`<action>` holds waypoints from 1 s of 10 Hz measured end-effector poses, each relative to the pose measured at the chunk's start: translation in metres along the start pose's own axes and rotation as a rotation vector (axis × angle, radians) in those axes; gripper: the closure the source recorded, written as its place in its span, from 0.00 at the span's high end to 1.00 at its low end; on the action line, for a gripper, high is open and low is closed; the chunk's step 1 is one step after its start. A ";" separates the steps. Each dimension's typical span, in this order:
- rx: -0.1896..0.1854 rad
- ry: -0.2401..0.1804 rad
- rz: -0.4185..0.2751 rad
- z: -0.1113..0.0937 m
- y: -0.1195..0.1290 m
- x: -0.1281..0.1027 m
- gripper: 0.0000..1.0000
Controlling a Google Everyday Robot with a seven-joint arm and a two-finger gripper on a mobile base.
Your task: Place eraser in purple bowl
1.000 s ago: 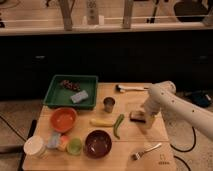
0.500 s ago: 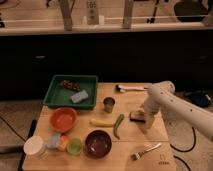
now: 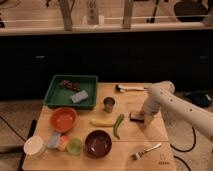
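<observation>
The eraser (image 3: 135, 116), a small dark block, lies on the wooden table right of the middle. My gripper (image 3: 141, 118) is down at it, at the end of the white arm (image 3: 170, 102) that reaches in from the right. The purple bowl (image 3: 98, 143), round and glossy dark maroon, stands near the table's front edge, left of and nearer than the eraser. The bowl looks empty.
An orange bowl (image 3: 63, 119), a white cup (image 3: 34, 146) and a small green cup (image 3: 74, 145) stand at the front left. A green tray (image 3: 57, 96) holds a pale block (image 3: 80, 96). A metal cup (image 3: 109, 104), banana (image 3: 101, 122), green pepper (image 3: 118, 125), fork (image 3: 146, 150) and knife (image 3: 131, 89) lie around.
The arm has shifted slightly at the eraser. Nothing else has moved.
</observation>
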 end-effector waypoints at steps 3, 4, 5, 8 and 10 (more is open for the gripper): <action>-0.001 0.006 -0.003 0.000 0.002 0.002 0.14; 0.004 0.013 -0.003 -0.006 0.002 0.003 0.04; 0.012 0.017 -0.002 -0.015 0.002 0.002 0.01; 0.017 0.044 -0.007 -0.036 0.008 0.001 0.00; 0.021 0.066 -0.010 -0.049 0.013 0.000 0.00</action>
